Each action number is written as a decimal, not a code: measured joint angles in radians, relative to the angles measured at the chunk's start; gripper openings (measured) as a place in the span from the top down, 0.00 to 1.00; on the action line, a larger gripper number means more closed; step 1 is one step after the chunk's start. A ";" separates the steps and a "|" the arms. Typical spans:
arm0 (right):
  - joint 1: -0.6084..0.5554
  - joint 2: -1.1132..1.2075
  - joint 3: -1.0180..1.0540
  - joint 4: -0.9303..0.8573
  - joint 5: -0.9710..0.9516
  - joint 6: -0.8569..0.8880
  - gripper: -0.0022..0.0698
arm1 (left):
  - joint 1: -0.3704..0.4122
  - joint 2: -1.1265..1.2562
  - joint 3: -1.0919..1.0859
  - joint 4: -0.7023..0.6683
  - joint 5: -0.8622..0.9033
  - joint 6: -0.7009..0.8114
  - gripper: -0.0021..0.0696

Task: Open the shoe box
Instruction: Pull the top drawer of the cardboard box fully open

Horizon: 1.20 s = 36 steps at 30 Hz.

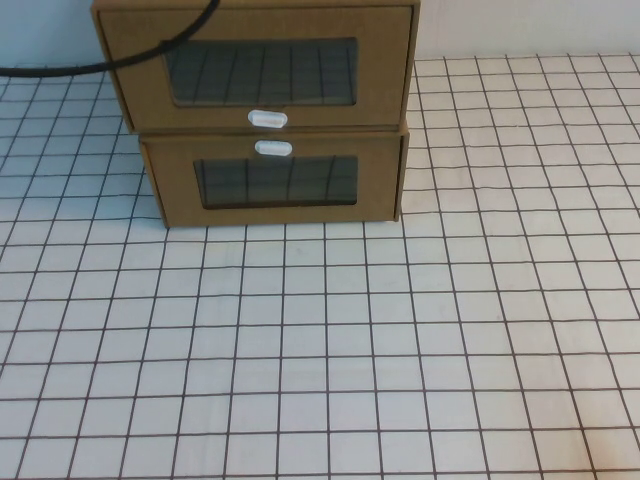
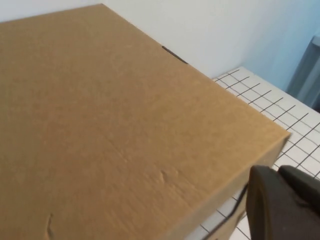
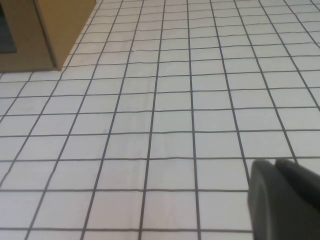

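Bright, even light; close wrist views slightly soft.

The high view looks down from the robot's own side, across the gridded tabletop [image 1: 400, 350], onto the fronts of 2 stacked shoe boxes [image 1: 330, 118]. The left wrist view sits very close over the upper box [image 2: 115, 125], just beyond the left hand [image 2: 279, 200]. The right wrist view runs low over the tabletop ahead of the right hand [image 3: 277, 200]. It shares the lower box [image 3: 55, 35] with the high view.

Brown shoe boxes [image 1: 385, 90], white table [image 1: 400, 350] with black grid.
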 joint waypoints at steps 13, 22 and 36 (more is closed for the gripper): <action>0.000 0.000 0.000 0.000 0.000 0.000 0.99 | -0.016 0.233 -0.117 0.035 -0.010 0.014 0.97; 0.000 0.000 0.000 0.134 -0.123 0.000 0.99 | -0.016 0.265 -0.120 0.052 -0.006 0.018 0.97; 0.000 0.000 -0.005 0.764 -0.304 0.000 0.99 | -0.016 0.273 -0.120 0.078 -0.001 0.019 0.97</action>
